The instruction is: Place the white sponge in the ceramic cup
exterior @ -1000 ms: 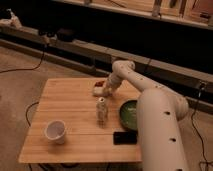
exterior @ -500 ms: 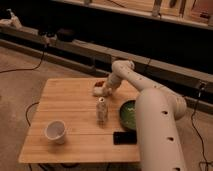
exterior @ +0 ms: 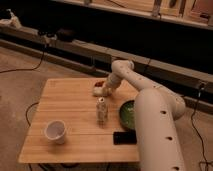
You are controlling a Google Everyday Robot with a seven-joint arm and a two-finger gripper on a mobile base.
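Observation:
The white sponge [exterior: 97, 91] is a small pale block lying on the far middle part of the wooden table [exterior: 70, 102]. My gripper [exterior: 103, 89] reaches down from the right at the end of the white arm [exterior: 131, 76]. It is right at the sponge and shut on it. The sponge still rests at table level. The ceramic cup [exterior: 55, 131] stands upright and empty near the table's front left corner, far from the gripper.
A small pale patterned bottle [exterior: 101, 111] stands mid-table between sponge and cup. A green bowl [exterior: 127, 114] sits at the right, partly behind the arm. A flat black object [exterior: 124, 137] lies by the front edge. Something small and red [exterior: 100, 82] lies behind the sponge.
The arm has stayed over the far side of the table. The gripper has closed at the sponge. Cup, bottle and bowl have not moved.

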